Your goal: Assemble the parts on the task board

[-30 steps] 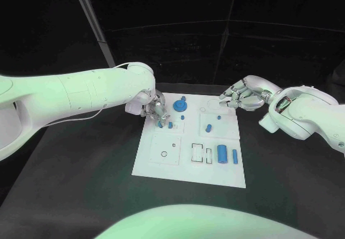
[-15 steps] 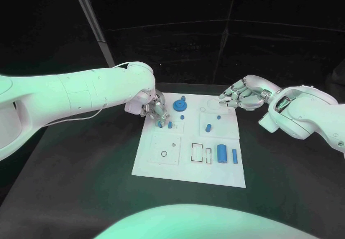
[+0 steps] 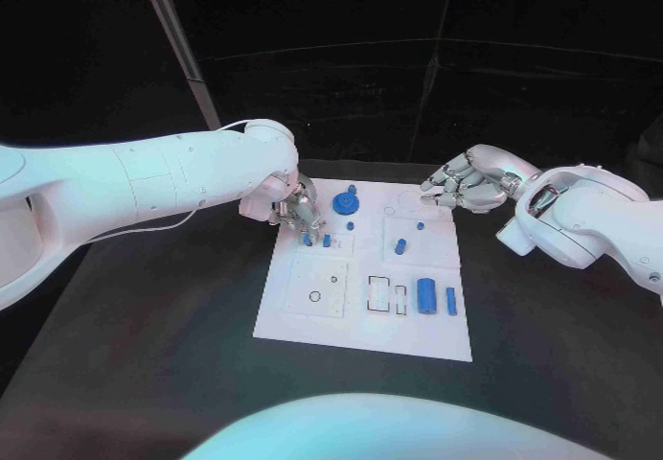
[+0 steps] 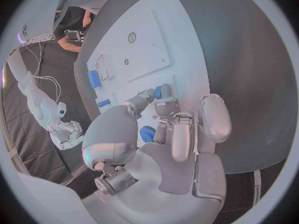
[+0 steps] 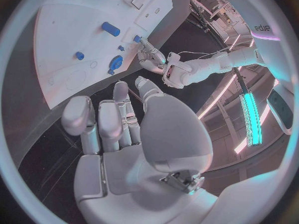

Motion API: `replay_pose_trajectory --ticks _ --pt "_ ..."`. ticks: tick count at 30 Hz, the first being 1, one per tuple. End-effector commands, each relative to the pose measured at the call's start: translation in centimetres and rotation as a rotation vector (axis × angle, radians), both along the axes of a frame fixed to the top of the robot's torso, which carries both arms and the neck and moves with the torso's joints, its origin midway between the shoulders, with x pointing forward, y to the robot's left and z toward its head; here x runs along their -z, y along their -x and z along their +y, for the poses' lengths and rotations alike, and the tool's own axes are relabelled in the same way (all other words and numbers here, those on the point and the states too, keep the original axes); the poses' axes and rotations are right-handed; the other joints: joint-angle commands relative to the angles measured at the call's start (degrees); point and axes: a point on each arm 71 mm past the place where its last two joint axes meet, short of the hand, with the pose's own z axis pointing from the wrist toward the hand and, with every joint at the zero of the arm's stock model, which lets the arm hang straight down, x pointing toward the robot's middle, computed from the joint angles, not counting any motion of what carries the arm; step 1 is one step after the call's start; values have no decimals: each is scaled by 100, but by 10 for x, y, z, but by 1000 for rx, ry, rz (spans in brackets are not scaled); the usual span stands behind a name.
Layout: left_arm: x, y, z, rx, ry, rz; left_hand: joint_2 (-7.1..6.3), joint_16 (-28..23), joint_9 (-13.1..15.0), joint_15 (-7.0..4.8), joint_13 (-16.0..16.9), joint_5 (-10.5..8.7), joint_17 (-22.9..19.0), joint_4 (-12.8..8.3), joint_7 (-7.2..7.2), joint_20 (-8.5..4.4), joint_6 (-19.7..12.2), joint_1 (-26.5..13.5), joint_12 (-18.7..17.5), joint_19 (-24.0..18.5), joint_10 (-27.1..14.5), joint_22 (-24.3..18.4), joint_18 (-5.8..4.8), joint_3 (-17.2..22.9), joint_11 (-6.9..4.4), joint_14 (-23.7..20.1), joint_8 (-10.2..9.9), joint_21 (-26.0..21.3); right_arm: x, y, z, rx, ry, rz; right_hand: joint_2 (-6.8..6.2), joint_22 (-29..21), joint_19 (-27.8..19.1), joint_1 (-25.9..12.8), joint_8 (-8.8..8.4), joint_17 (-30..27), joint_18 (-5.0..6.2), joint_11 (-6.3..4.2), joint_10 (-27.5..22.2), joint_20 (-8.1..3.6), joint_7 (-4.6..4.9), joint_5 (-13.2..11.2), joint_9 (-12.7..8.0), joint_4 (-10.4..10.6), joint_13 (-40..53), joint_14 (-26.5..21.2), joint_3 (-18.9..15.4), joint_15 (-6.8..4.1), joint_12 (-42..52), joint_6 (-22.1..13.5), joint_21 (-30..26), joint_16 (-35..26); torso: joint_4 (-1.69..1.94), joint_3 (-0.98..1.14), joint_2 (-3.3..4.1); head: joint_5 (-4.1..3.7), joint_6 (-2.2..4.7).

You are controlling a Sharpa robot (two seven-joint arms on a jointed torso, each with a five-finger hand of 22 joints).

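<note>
The task board (image 3: 362,316) is a white plate that lies flat in the middle of the black table (image 3: 152,335). Several blue parts are on it. A round blue part (image 3: 346,202) with a short stem on top stands near the far edge of the board. A small blue peg (image 3: 420,227) and a short blue piece (image 3: 400,246) are in the far right section. In the near right section, a blue cylinder (image 3: 428,297) lies beside a thin blue bar (image 3: 450,300), and they are close but do not touch. Just to their left there are black rectangular outlines (image 3: 387,293) on the board, and further left a small round hole (image 3: 315,296).

The left robot hand (image 3: 300,216) is over the far left section of the board with its fingers pointing down. In the left wrist view its fingertips (image 4: 144,96) are closed on a small blue part (image 4: 159,92), which stands on the board surface. A second small blue peg (image 3: 328,241) stands just beside it.

The right robot hand (image 3: 468,186) is above the far right corner of the board. Its fingers are curled inward and it holds nothing; in the right wrist view the fingers (image 5: 102,119) are bent together in front of the palm, well apart from the parts.
</note>
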Motion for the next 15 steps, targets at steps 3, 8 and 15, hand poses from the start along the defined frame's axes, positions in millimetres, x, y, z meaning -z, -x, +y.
replay_pose_trajectory --ticks 3,8,15 --pt "2 2 -1 9 -8 20 5 37 1 -43 14 -9 1510 79 13 -30 43 -119 14 27 -22 9 -69 -56 31 605 -60 -34 -1 0 1 -9 -7 -3 -23 -6 -33 21 22 -1 99 3 -21 -4 -15 34 -8 27 -7 66 0 -22 -11 -43 -23 -37 3 0 2 -2 -4" --pt "2 1 0 8 -9 19 3 37 4 -41 25 -10 1510 134 15 -28 62 -196 17 27 -23 9 -68 -102 33 605 -95 -40 -1 0 1 -10 -7 -3 -23 -6 -33 21 22 -1 99 3 -21 -4 -15 34 -8 27 -7 66 0 -22 -11 -43 -23 -37 1 0 3 -3 -6" --pt "2 1 0 5 -9 18 -4 37 10 -39 35 -11 1510 206 16 -27 87 -297 18 29 -26 12 -68 -161 35 605 -138 -44 -1 0 1 -10 -7 -3 -23 -6 -33 21 22 -1 99 3 -21 -4 -15 34 -8 27 -7 66 0 -22 -11 -43 -23 -37 -3 0 2 -11 -8"
